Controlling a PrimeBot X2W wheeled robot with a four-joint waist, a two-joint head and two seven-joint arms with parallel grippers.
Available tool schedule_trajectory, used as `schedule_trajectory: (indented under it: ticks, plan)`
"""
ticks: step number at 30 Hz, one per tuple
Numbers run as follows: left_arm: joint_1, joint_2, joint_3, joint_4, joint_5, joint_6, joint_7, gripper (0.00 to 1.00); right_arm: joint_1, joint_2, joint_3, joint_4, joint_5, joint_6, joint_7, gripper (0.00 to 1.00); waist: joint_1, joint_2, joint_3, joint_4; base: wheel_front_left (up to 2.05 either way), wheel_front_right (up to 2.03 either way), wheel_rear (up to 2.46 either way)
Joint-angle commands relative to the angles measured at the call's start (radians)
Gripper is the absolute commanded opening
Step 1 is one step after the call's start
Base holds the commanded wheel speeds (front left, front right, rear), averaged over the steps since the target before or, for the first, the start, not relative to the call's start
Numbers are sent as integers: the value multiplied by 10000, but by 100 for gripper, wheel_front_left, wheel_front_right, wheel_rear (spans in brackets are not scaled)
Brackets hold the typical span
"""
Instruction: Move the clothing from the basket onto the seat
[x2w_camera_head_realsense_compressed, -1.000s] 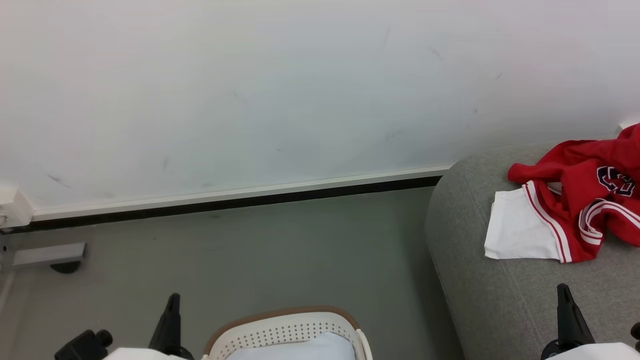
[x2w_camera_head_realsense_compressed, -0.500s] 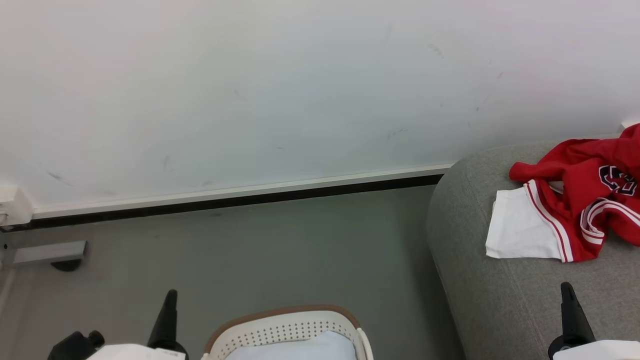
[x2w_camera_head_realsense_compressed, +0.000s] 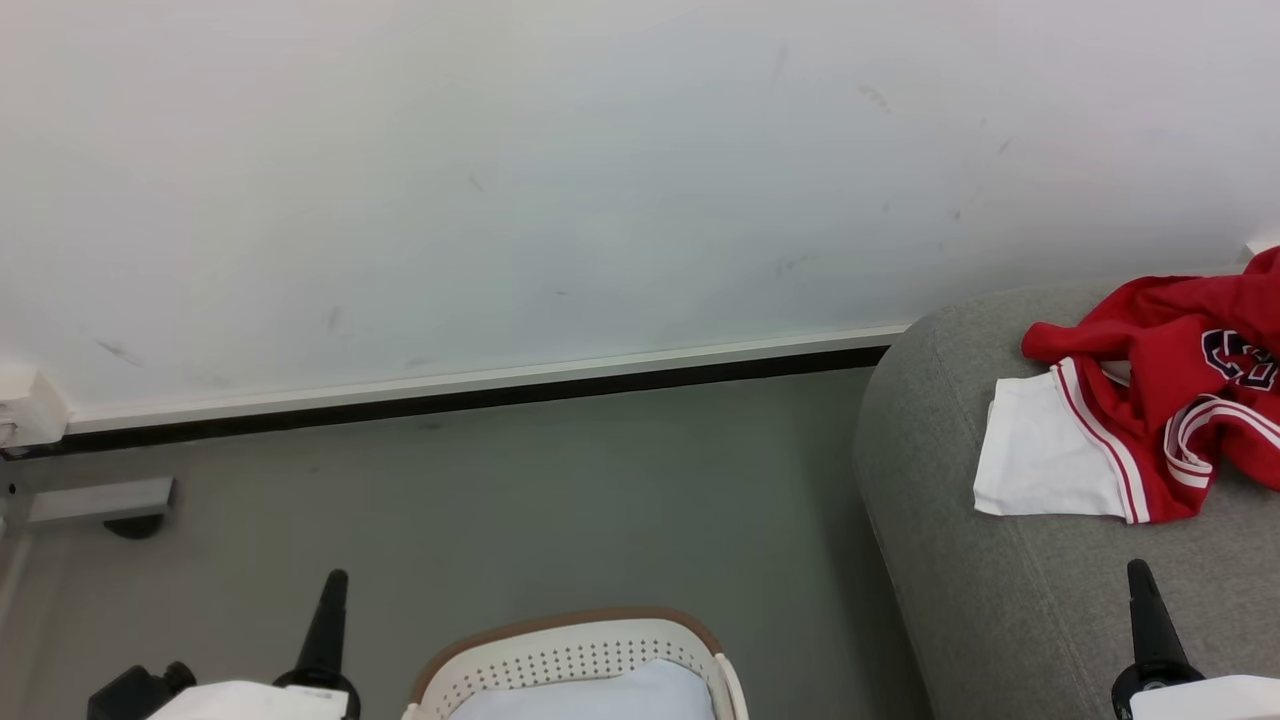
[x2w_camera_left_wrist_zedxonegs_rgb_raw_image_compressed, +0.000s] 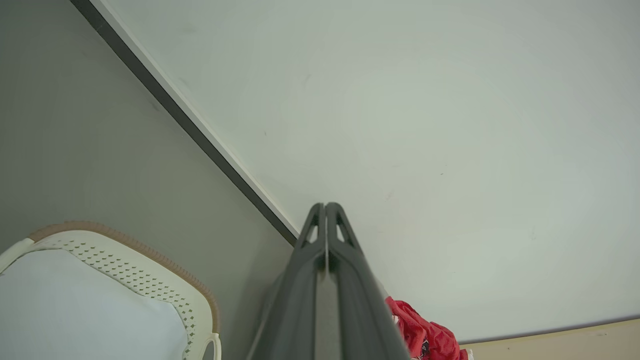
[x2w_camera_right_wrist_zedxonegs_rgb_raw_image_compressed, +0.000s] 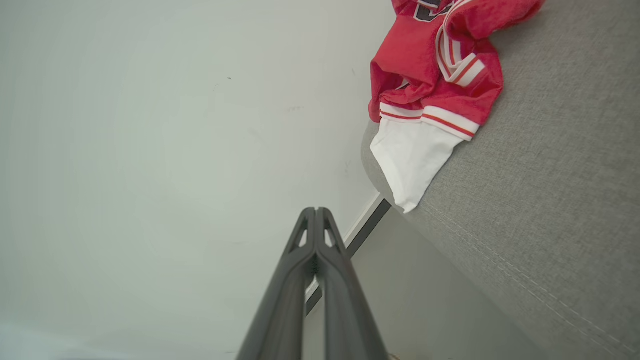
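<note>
Clothing (x2w_camera_head_realsense_compressed: 1160, 430) lies crumpled on the seat (x2w_camera_head_realsense_compressed: 950, 600), in neither hand. The left hand (x2w_camera_head_realsense_compressed: 335, 580) and right hand (x2w_camera_head_realsense_compressed: 1136, 568) are closed and empty, and the basket (x2w_camera_head_realsense_compressed: 570, 655) sits between them. In any retreat, the right hand should steer clear of the white sleeve.

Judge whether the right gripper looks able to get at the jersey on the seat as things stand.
Probably yes. The right gripper points toward the jersey, with only bare seat fabric between them. Its jaws are shut, though, so they must open first.
</note>
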Motion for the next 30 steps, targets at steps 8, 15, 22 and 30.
schedule_trajectory:
  ticks: [8,15,22,30]
  plan:
    - [-263,-36,222,-36,-959,-135,261,0,-269,-111,-70,-188,995,-15,250,0,-1,0,27,15,0,0,0]
    - [-300,-80,339,-16,-1567,-215,427,0,-267,-115,-104,-243,1696,-16,416,0,-1,0,51,27,0,0,0]
    - [-350,-120,461,3,-2143,-286,588,0,-276,-118,-136,-294,2361,-16,586,0,-1,0,75,39,0,0,0]
    - [-397,-169,583,25,-2765,-355,767,0,-282,-118,-171,-340,3091,-18,757,0,-1,0,102,53,0,0,0]
